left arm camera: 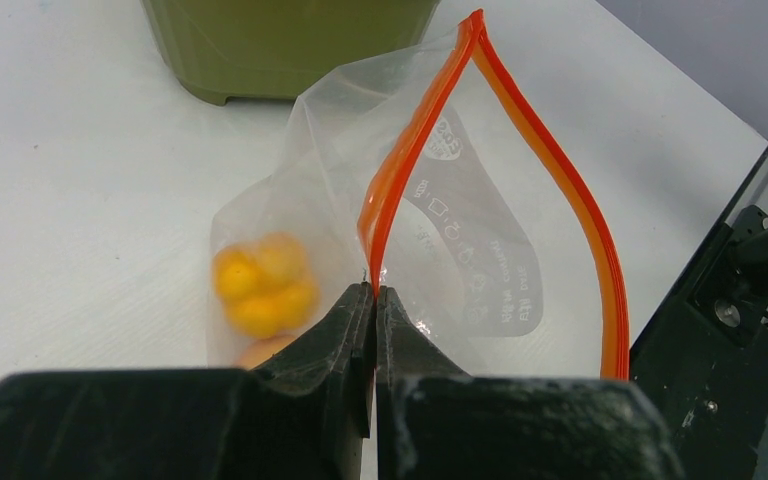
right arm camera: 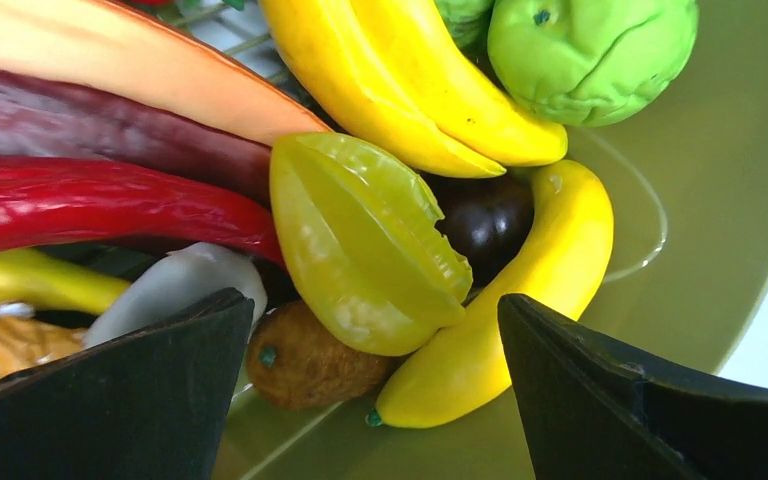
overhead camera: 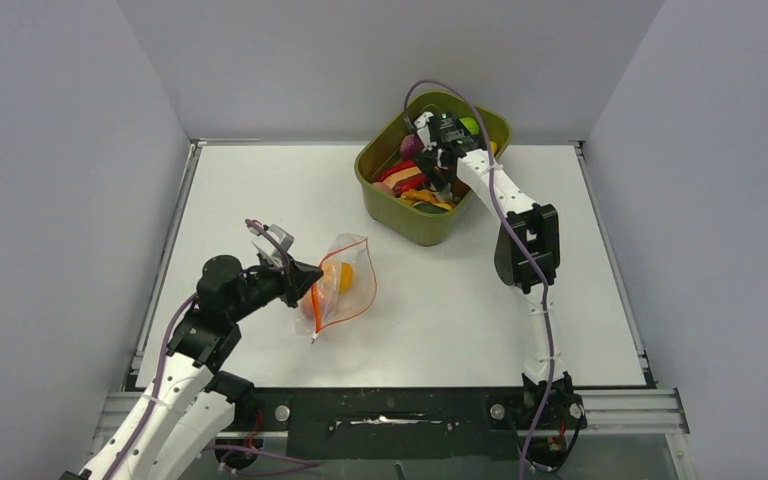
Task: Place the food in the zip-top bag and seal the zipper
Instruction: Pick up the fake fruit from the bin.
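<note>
Tabletop (overhead camera: 460, 300) bears zip-top bag (overhead camera: 356, 288), left tool (left arm camera: 375, 291) pinching zipper (left arm camera: 563, 185).

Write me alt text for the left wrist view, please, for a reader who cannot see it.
The left hand, shut, pinches the zipper at one end of the zip-top bag, whose mouth gapes open. Yellow-orange food lies inside; an olive-green tub stands behind on the table.

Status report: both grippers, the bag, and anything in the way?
Left gripper shut on orange-red zipper strip of clear plastic bag, mouth open, yellow toy fruit inside. Right gripper open above yellow-green plastic star fruit in olive-green tub. Nothing blocking.
</note>
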Motion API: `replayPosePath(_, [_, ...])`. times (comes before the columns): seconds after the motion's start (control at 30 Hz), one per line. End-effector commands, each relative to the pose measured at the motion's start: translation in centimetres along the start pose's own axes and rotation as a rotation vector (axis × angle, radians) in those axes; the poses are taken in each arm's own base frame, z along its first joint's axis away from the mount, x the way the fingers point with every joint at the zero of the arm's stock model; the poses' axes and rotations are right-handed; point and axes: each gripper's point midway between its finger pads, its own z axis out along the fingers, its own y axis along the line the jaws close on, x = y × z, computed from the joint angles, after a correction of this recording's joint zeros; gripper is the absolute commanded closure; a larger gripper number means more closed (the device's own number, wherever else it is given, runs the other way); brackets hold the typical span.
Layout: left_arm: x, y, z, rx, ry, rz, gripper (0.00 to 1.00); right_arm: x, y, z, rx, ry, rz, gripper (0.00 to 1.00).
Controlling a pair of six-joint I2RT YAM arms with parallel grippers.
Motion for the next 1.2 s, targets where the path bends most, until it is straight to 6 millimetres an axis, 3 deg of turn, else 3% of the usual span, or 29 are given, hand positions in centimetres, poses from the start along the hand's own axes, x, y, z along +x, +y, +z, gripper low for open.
replayPosePath(0.0, [-1.4,-0.3,0.1,0.013,-0.052,0.040,1.00,-0.3,-2.4,0.2,0.048,-0.009,-0.006,0.01])
replayPosePath(0.27, [-1.3,-0.3,0.2,0.017,-0.046,0.039,1.00,1.0,-1.4,1.9,0.013,0.017,-0.006,0.13])
replayPosePath(0.47, [-1.3,-0.2,0.2,0.011,-0.047,0.041,1.00,0.6,-1.7,1.6,0.022,-0.014,0.001,0.36])
replayPosePath(0.83, [-1.4,-0.1,0.2,0.007,-0.050,0.043,1.00,-0.8,-2.7,-0.8,0.060,-0.084,0.020,0.52])
replayPosePath(1.1, [-1.5,0.0,0.0,-0.005,-0.056,0.047,1.00,-3.2,-4.0,-4.1,0.062,-0.197,0.089,0.60])
replayPosePath(1.17, [-1.5,0.0,0.0,-0.007,-0.056,0.047,1.00,-3.0,-3.5,-4.4,0.040,-0.212,0.105,0.61])
